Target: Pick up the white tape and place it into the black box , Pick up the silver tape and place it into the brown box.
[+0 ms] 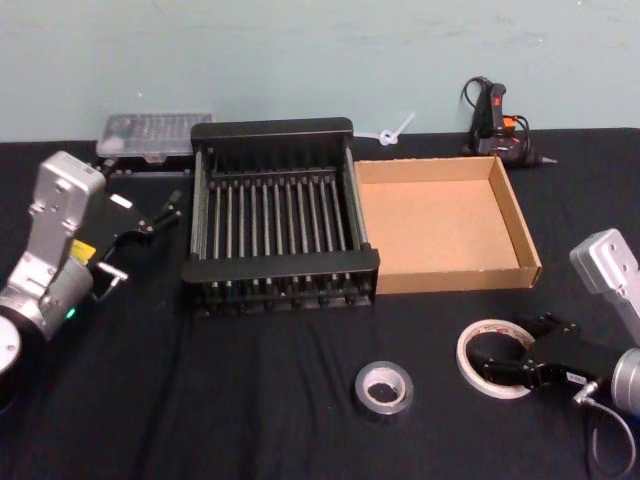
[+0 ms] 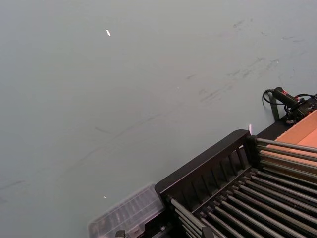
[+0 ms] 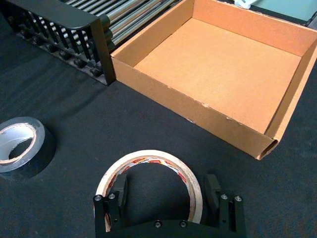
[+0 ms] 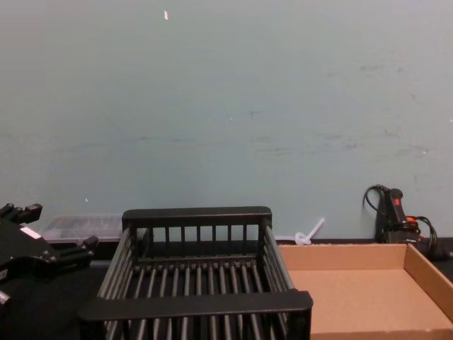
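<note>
The white tape (image 1: 487,326) lies flat on the black cloth at the front right, its red-printed inner ring plain in the right wrist view (image 3: 148,156). My right gripper (image 1: 506,350) (image 3: 167,191) is open astride the right side of it, one finger inside the ring and one just outside. The silver tape (image 1: 384,404) (image 3: 35,148) lies to its left, in front of the black box (image 1: 280,130) (image 3: 64,15). The brown box (image 1: 525,235) (image 3: 198,106) stands just right of the black box. My left gripper (image 1: 165,212) (image 4: 53,234) hangs open left of the black box, holding nothing.
A clear plastic case (image 1: 155,132) (image 2: 124,215) sits behind the black box's left corner. A black glue gun (image 1: 492,115) (image 4: 391,209) with a cord stands at the back right by the wall. A white plastic piece (image 1: 395,132) lies behind the brown box.
</note>
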Robot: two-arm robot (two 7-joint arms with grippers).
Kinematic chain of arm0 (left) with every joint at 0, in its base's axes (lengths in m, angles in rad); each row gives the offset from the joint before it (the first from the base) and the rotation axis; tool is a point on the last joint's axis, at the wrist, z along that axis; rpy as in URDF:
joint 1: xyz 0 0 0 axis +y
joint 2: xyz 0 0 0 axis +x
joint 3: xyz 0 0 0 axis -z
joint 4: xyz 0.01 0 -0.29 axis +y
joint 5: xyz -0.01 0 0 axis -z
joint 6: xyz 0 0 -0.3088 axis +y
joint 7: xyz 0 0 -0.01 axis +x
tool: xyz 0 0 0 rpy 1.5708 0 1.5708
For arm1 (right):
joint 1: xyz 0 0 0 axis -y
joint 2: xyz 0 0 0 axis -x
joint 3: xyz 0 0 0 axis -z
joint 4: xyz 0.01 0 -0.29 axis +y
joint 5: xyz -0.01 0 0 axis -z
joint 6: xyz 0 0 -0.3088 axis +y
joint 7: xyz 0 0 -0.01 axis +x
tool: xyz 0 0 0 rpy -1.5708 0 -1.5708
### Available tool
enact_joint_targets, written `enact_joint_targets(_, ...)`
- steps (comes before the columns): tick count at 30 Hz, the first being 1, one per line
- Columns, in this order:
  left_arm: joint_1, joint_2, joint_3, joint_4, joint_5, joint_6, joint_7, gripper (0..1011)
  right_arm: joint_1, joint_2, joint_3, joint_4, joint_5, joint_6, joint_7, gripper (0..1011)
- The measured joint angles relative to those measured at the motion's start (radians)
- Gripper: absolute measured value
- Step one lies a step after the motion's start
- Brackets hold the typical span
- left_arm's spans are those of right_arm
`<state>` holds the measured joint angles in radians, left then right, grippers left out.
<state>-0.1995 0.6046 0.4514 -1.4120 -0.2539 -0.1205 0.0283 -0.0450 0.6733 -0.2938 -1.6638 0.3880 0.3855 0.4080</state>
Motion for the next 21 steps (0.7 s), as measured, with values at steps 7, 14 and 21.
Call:
enact_joint_targets(7,0.000,0.000,0.000,0.000,0.000,0.000,0.000,1002,0.000,0.000,0.000,0.000,0.001,0.001,0.000,1003)
enact_joint_targets(14,0.000,0.000,0.000,0.000,0.000,0.000,0.000,1001,0.000,0.001,0.000,0.000,0.001,0.001,0.000,1002)
enact_joint_targets(21,0.000,0.000,0.000,0.000,0.000,0.000,0.000,1001,0.000,0.001,0.000,0.000,0.001,0.001,-0.001,978)
